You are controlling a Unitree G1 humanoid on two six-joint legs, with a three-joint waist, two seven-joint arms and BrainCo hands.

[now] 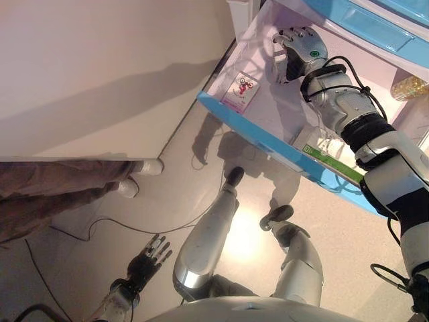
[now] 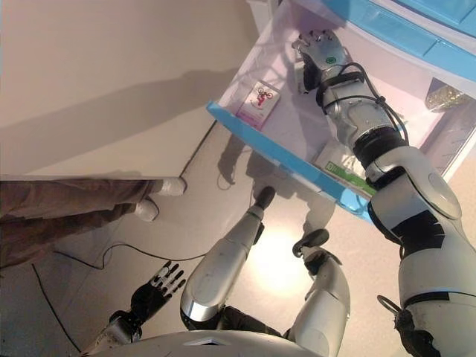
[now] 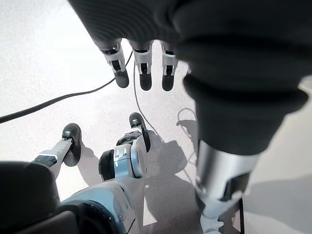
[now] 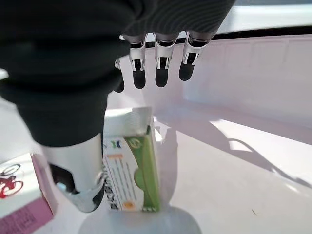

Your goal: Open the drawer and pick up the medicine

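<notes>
The drawer point(image 1: 249, 127) is open. The right hand point(image 4: 97, 146) reaches inside, fingers point(image 4: 160, 68) straight. The green medicine box point(image 4: 134, 173) stands near the drawer's front, well away from its thumb, long side up. The left hand point(image 1: 149, 258) hangs open, far away.

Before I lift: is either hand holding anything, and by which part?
Nothing clearly held. Right hand has straight fingers beyond the green-and-white box, with its thumb clear of the box's side. Left hand is empty.

2 head eyes look down, sharing the drawer point(image 1: 268, 134); wrist cameras close.
</notes>
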